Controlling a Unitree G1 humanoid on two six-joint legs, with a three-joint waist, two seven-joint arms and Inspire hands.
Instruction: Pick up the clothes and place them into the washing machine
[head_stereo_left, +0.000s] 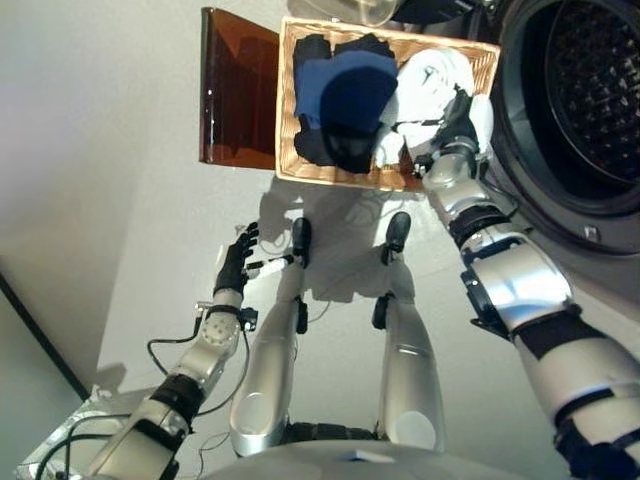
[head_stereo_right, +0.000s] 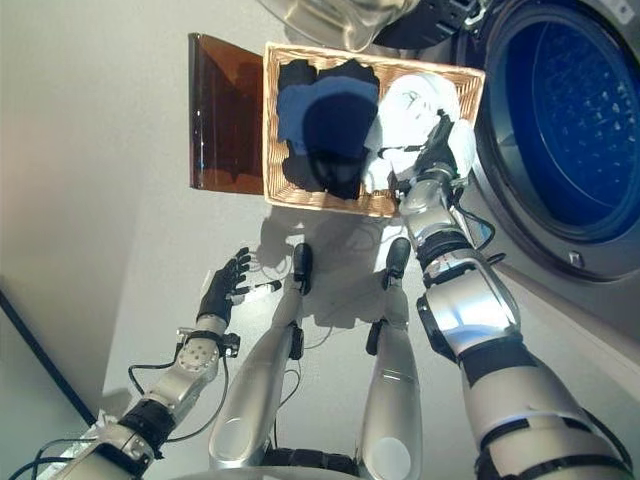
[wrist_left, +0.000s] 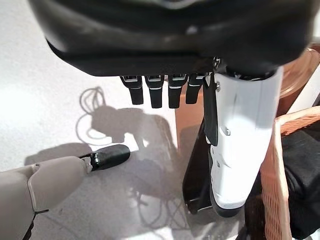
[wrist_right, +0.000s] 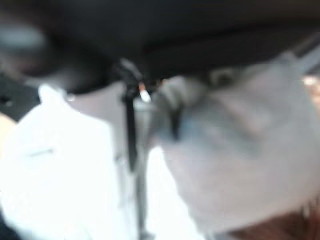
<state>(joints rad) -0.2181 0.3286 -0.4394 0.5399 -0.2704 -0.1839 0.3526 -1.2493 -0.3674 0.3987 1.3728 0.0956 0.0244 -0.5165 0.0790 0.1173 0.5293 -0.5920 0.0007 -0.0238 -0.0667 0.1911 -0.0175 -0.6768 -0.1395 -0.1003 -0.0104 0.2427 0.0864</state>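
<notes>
The right hand (head_stereo_left: 458, 118) is down on the white garment (head_stereo_left: 432, 82) at the right end of the wicker basket (head_stereo_left: 288, 110), beside the dark and blue clothes (head_stereo_left: 342, 95); I cannot tell whether its fingers have closed. It should gather a deep bunch before lifting right toward the washing machine drum (head_stereo_right: 575, 120). The left hand (head_stereo_right: 224, 285) hangs over the floor, fingers relaxed, empty.

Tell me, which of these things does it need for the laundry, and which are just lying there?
Needed:
white garment
dark and blue clothes
wicker basket
washing machine drum
right hand, on the white garment

Just there:
brown panel beside the basket
left hand, idle over the floor
</notes>
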